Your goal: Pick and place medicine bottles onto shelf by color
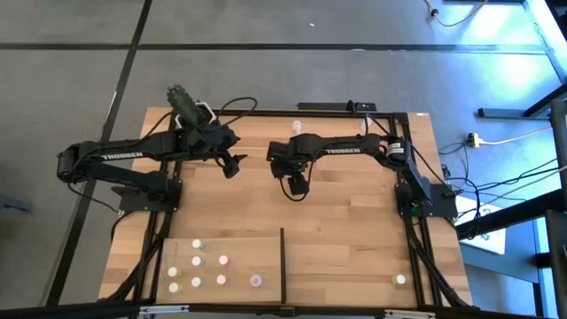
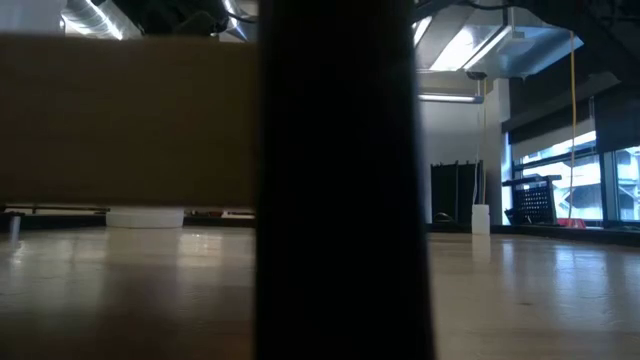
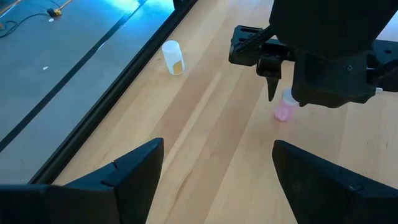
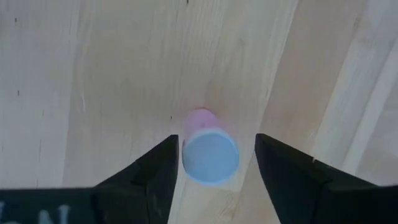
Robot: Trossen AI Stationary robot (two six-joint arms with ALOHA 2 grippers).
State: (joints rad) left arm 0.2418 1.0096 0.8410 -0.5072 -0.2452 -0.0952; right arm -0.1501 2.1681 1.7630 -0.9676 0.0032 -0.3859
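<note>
showing: one desk (image 1: 345, 221), two arms, eleven small bottles counted in the high view
right gripper (image 4: 216, 155): pointing down at mid-desk, jaws parted around one pink bottle (image 4: 208, 149) with a white cap; small gaps show on both sides, so the bottle stands released, upright on the wood
left gripper (image 3: 217, 168): released, jaws spread wide, hovering near the far left of the desk, aimed toward the right arm
shelf (image 1: 266, 257): pale panel at the near edge, left of a thin black divider (image 1: 283, 261)
bottles on shelf (image 1: 197, 263): eight
bottles elsewhere: two at far edge (image 3: 173, 57); one at near right corner (image 1: 400, 279)
plant pot (image 1: 188, 105): one, far left corner
</note>
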